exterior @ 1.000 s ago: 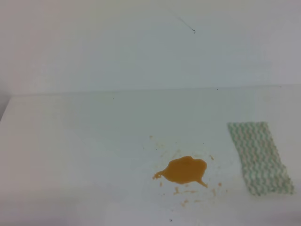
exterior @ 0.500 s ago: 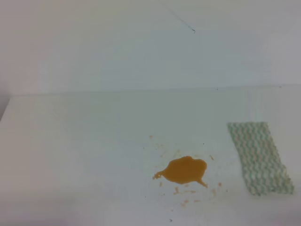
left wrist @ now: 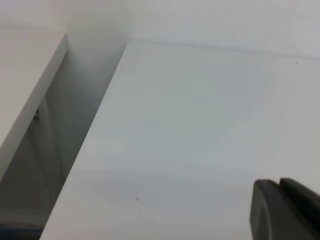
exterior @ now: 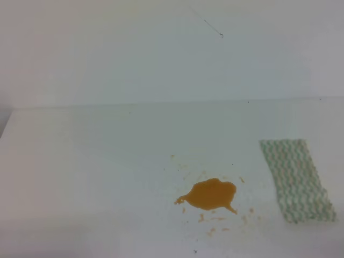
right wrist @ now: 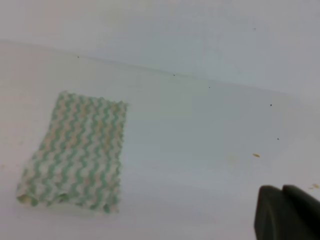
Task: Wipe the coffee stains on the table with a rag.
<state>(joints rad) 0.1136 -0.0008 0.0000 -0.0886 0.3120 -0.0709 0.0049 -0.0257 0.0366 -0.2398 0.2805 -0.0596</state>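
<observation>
The zigzag rag point(exterior: 296, 180) lies flat near the table's point(exterior: 97, 161) right edge, apart from the coffee blotch point(exterior: 210, 194); both grippers' jaws sit closed and empty, so a pinch could slide off thin cloth.

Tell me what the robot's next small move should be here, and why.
Probably open the right gripper and bring it toward the rag. The rag lies flat and untouched on the table, apart from the coffee stains and to their right, on that arm's side. Nothing is held, and the blotch is unwiped, so the cloth has to be picked up first.
</observation>
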